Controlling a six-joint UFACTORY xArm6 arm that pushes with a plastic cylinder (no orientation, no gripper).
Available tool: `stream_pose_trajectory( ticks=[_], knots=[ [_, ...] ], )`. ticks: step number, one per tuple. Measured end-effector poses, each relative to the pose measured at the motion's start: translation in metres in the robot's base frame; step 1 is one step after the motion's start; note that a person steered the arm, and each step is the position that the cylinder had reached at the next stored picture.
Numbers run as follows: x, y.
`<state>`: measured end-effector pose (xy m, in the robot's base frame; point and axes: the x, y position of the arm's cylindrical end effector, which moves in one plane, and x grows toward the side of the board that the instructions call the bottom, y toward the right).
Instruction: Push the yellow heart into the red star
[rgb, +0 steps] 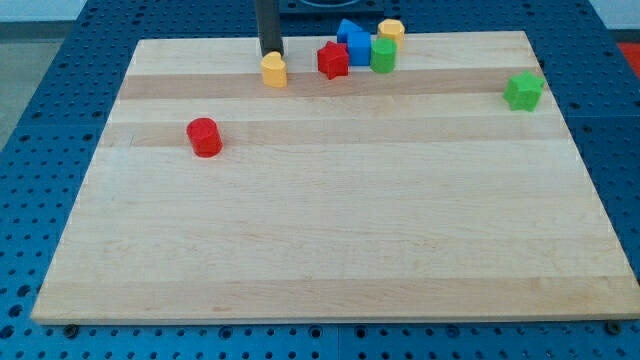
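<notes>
The yellow heart (274, 70) lies near the view's top, left of centre on the wooden board (330, 220). The red star (333, 60) sits a short way to its right, with a gap between them. My tip (271, 52) stands just above the yellow heart, at its upper left edge, touching or nearly touching it.
Right of the red star cluster a blue block (353, 42), a green block (383, 54) and a yellow hexagonal block (391, 30). A green star (524, 91) sits at the right edge. A red cylinder (204, 137) lies at the left.
</notes>
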<state>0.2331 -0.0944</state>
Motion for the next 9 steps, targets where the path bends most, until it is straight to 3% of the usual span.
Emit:
stream_pose_trajectory(
  ticks=[1, 3, 7, 9],
  knots=[
    [0.021, -0.035],
    [0.059, -0.037],
    [0.046, 0.033],
    [0.06, 0.035]
  ],
)
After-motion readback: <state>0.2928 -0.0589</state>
